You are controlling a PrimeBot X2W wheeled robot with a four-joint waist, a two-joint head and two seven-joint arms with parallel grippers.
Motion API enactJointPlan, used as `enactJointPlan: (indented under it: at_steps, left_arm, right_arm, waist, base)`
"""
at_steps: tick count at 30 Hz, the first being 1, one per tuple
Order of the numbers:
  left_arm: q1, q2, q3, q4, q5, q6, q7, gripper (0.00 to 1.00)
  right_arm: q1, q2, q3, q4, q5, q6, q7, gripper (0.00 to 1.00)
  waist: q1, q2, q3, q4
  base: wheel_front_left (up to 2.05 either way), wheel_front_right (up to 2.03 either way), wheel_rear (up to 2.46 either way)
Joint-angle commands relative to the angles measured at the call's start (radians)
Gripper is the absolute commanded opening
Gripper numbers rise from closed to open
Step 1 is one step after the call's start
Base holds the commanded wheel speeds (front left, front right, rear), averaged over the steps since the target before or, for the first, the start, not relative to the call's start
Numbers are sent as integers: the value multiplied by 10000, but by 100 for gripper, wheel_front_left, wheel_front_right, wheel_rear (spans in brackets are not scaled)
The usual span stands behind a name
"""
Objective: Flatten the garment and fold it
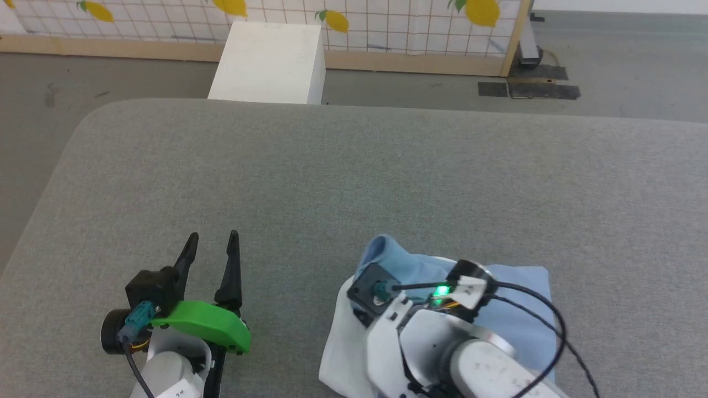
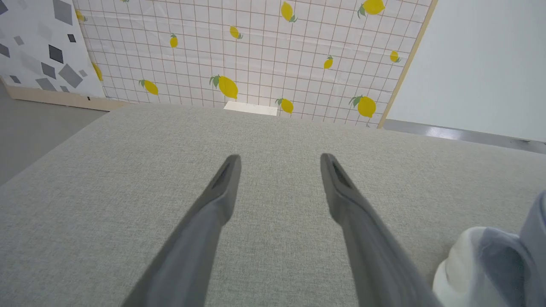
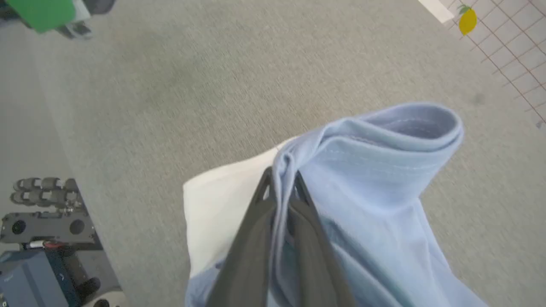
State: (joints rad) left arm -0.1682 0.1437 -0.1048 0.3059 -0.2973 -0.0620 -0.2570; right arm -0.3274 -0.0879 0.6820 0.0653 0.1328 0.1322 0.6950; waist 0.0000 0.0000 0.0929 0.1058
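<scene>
Grey woven cloth is covering the bench (image 1: 354,177); behind it, bare floor (image 1: 33,110), a white box (image 1: 268,61) and a gridded screen printed with lemons (image 1: 387,22) are being noted. The garment (image 1: 520,309) is lying on the near right part of the bench, bunched rather than flat. It is light blue, with its white panel (image 1: 337,337) turned toward the robot's left. A raised fold of the blue fabric is being pinched by the right claw (image 3: 281,175), whose two dark fingers are clenched on the cloth with only a thin seam of it showing between them. A rolled blue edge is standing up just beyond the tips. The left claw (image 1: 213,236) is being held released, fingers spread wide over bare bench, well to the left of the garment and apart from it. A pale corner of the garment is being caught at the lower right edge of the left wrist view.
</scene>
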Motion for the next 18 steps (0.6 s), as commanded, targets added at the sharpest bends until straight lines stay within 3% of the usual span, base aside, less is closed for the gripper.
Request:
enactJointPlan:
  at_steps: [1, 3, 4, 5, 6, 10, 13, 18]
  left_arm:
    - [-198, -76, 13, 23, 38, -78, -47, 100]
    - [-236, -108, 19, 55, 48, -98, -47, 100]
    - [-249, -120, 21, 74, 54, -108, -47, 100]
    - [-269, -134, 21, 94, 64, -121, -47, 100]
    - [-285, -147, 25, 114, 72, -134, -47, 100]
    - [-264, -164, 108, 177, 91, -150, -47, 100]
    - [-168, -157, 206, 215, 99, -154, -47, 100]
    - [-11, -153, 288, 190, 153, -180, -47, 100]
  right_arm:
    - [-314, 121, 177, 461, 206, -15, -238, 0]
    - [-549, 248, 417, 1144, 417, -15, -485, 0]
    - [-627, 283, 532, 1385, 479, -15, -565, 18]
    - [-697, 316, 648, 1648, 609, -15, -668, 70]
    - [-749, 337, 724, 1866, 756, -15, -757, 100]
    - [-801, 368, 854, 2026, 1529, -15, -1276, 100]
    - [-773, 372, 716, 1329, 2396, -15, -2246, 100]
    - [-215, 374, -1050, -361, 2573, -15, -4709, 100]
  waist:
    - [0, 0, 157, 140]
    - [0, 0, 205, 194]
    - [0, 0, 215, 214]
    - [0, 0, 227, 238]
    - [0, 0, 227, 255]
    - [0, 0, 148, 207]
    - [0, 0, -6, 80]
    - [0, 0, -331, -174]
  base:
    - [0, 0, 0]
    - [0, 0, 0]
    - [0, 0, 0]
    - [0, 0, 0]
    - [0, 0, 0]
    - [0, 0, 0]
    - [0, 0, 0]
    - [0, 0, 0]
